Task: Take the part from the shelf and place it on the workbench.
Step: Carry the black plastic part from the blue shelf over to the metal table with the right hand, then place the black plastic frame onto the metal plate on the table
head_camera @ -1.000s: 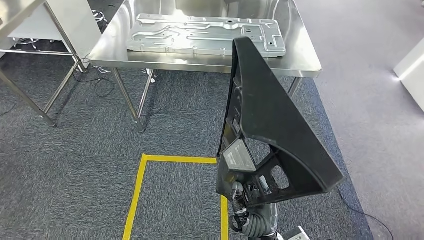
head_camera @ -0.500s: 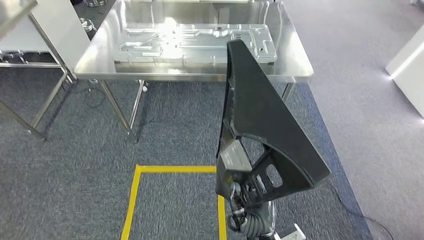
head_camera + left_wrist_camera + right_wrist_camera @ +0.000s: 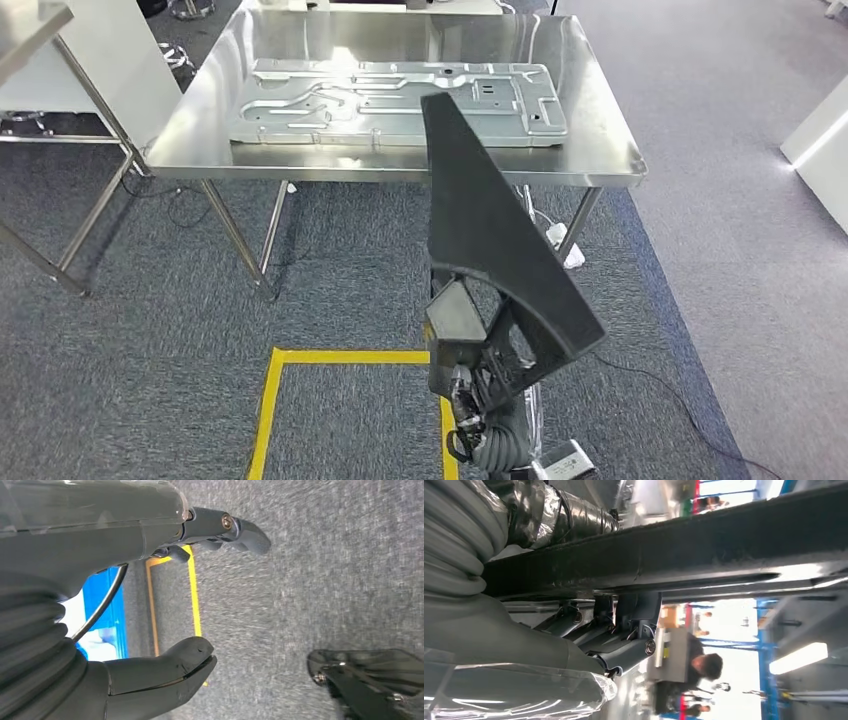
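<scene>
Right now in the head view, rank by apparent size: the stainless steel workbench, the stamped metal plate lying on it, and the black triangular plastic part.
1. Stainless steel workbench, largest.
2 and 3. The stamped metal plate and the black triangular plastic part look alike in size; the part is held near the camera, so I won't rank them.

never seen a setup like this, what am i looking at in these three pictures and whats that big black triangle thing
This is a two-legged humanoid robot with two arms, each ending in a many-fingered hand. The wide picture is from a camera high on its body, looking forward and down. The other two come from cameras at its wrists, so they look turned.

The black triangle is a plastic part that the right hand grips, its fingers hooked around the part's edge. The left hand holds nothing, its fingers apart above grey carpet.

Ahead stands a steel workbench, where the part is meant to go. A large stamped metal panel already lies on it. Yellow tape marks the floor. A person shows faintly in the right wrist picture.
</scene>
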You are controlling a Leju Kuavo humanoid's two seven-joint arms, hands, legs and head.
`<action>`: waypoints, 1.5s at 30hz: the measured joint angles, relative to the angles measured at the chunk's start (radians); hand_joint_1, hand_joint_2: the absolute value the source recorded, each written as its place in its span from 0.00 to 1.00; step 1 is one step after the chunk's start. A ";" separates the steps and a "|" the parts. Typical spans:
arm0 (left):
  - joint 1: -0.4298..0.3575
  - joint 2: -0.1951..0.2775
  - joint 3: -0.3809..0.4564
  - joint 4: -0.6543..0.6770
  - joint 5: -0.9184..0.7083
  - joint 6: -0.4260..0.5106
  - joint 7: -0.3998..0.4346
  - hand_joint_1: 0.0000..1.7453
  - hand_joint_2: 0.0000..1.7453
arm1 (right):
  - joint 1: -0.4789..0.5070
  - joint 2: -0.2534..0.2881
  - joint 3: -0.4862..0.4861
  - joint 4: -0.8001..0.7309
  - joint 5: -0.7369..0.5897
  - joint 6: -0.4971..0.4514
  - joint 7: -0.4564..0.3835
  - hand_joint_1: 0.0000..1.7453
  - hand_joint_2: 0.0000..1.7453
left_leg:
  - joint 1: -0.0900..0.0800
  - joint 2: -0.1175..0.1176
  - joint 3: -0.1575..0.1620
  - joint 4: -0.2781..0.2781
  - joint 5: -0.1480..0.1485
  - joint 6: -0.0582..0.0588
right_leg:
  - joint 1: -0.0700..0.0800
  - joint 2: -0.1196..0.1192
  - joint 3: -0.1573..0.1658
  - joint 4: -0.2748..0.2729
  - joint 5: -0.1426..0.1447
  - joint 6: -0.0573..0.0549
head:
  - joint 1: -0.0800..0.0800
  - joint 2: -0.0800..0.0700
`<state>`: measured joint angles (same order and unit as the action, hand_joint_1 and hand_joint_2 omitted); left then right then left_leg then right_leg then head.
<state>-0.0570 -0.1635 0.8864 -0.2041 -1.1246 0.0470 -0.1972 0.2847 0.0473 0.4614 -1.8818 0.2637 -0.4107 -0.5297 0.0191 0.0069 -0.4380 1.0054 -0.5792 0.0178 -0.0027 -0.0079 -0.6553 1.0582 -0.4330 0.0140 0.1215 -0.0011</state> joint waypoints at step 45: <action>-0.003 0.012 0.027 0.000 -0.074 -0.036 0.024 0.00 1.00 | -0.116 0.018 0.001 0.137 0.616 -0.153 0.287 1.00 1.00 | 0.002 -0.010 -0.187 0.079 0.078 -0.018 | -0.006 0.018 0.161 -0.026 -0.113 -0.027 | 0.001 0.000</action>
<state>-0.0600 -0.1511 0.9129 -0.2041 -1.1981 0.0113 -0.1733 0.1690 0.0651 0.4628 -1.7450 0.8800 -0.5633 -0.2422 0.0209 -0.0034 -0.6252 1.0843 -0.5009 0.0002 -0.0084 0.0097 -0.4939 1.0323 -0.5457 -0.0127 0.1221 -0.0011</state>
